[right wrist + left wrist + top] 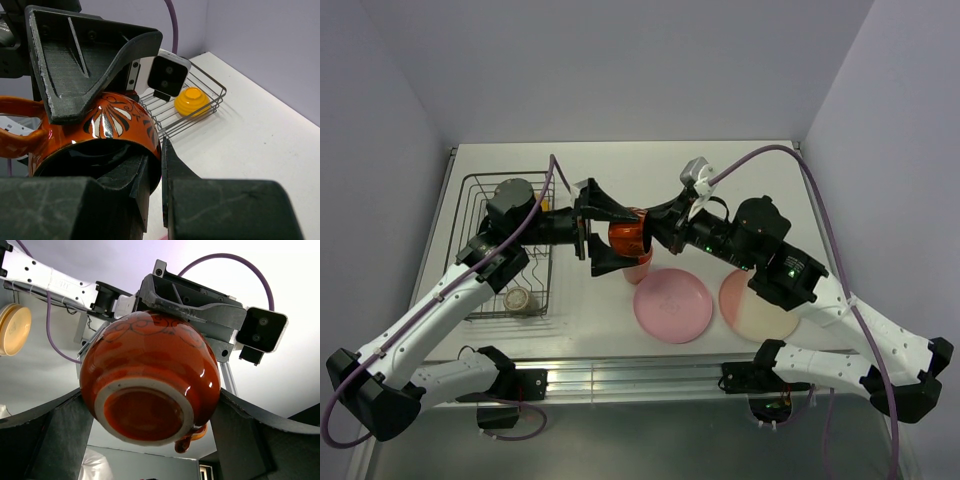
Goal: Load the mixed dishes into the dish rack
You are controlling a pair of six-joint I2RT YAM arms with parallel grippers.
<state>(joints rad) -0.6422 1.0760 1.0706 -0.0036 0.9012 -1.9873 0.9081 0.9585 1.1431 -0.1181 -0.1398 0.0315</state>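
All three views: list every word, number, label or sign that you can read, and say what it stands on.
No text can be read in any view.
On the orange cup: painted scrolls and fan shapes only, no letters.
On the white arm link: small dark marks, too blurred to read.

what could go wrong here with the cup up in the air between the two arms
1. Only the right tool grips the cup, by a pinch on its rim; the left tool stands open around it. Letting go before the left closes could drop it onto the tumbler that seems to stand below.
2. The cup's sides are round and glossy, so the left tool may slide off when it squeezes.
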